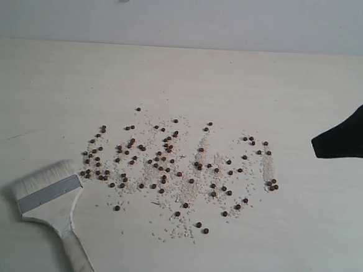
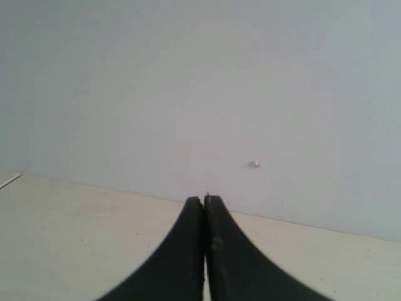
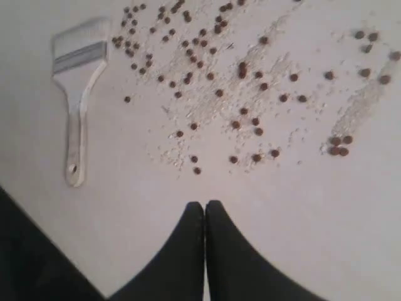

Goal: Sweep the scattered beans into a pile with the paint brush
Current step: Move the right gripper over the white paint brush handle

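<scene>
Pre-grasp. Wide flat off-white-bristled paint brush lies untouched on pale counter beside scattered reddish-brown beans. Black left pincer and black right pincer pressed together, empty. Next: open 1, take handle.

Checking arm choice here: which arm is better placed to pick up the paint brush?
Probably right. The paint brush lies on the left arm's side, but the right gripper has it in view, while the left one points level, away from the table. The left gripper is outside the exterior view, so its reach is unsure.
</scene>
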### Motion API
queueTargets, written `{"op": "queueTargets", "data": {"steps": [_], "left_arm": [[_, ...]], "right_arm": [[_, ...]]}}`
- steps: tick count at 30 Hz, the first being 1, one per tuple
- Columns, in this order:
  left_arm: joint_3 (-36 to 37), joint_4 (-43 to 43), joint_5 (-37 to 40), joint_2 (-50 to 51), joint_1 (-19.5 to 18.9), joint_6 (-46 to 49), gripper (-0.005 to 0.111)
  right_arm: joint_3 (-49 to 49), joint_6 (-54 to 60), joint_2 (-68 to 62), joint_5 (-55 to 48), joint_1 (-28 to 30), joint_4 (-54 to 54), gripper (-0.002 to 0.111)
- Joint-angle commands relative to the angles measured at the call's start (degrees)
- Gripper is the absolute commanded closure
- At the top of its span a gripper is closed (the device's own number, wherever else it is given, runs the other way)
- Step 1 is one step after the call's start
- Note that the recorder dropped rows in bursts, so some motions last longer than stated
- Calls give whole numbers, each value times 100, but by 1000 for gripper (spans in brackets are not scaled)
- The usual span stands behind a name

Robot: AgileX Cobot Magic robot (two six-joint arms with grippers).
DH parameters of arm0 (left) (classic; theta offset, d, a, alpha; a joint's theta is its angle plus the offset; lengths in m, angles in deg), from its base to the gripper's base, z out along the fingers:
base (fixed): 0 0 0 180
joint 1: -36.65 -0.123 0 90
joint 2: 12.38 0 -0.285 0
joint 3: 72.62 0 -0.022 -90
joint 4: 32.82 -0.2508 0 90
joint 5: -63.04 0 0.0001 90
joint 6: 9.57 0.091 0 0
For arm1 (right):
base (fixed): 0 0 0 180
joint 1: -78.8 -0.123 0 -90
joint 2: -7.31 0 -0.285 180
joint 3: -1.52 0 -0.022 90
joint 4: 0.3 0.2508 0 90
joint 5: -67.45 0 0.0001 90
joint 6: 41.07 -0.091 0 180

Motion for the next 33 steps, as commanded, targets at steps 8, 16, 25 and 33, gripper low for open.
{"op": "queueTargets", "data": {"steps": [8, 16, 25, 33], "left_arm": [[8, -10, 0, -37, -11, -14, 107], [8, -10, 0, -37, -11, -14, 107], [8, -10, 0, -37, -11, -14, 107], [8, -10, 0, -37, -11, -14, 107]], "right_arm": [[-54, -182, -16, 2247, 3, 71, 108], [-404, 296, -699, 2909, -1077, 439, 108], [-1616, 1, -1910, 1296, -2403, 276, 108], [-1808, -926, -2628, -217, -2598, -165, 108]]}}
